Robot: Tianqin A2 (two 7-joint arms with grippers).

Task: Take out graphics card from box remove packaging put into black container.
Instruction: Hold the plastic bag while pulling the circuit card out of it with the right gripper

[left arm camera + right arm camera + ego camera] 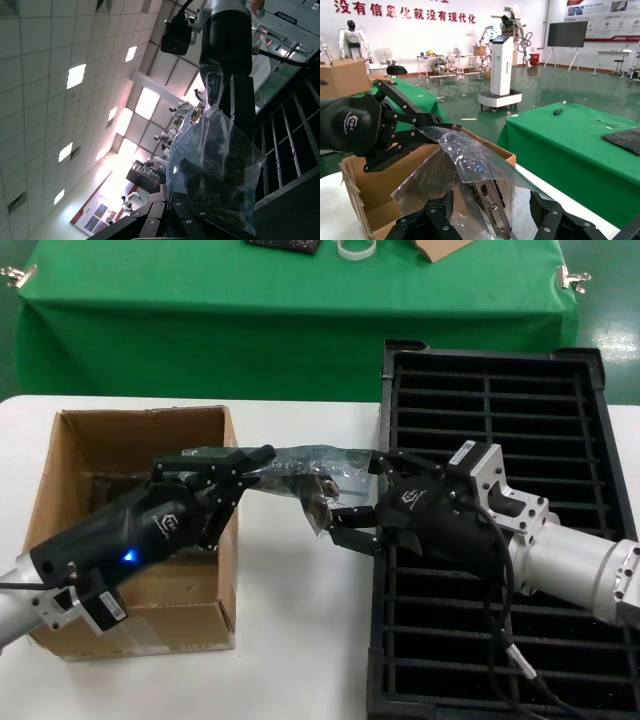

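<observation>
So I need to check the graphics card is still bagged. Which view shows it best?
The right wrist view: the graphics card shows its bracket and port through the packaging. The head view gives only a dark shape between both grippers; the left wrist view a dim mass inside the bag.

Both grippers are black with thin linkage fingers and a white logo on the housing. The left gripper [262, 455] has a small blue light. The right gripper [352, 502] joins a silver wrist block, with black cables beside it.
</observation>
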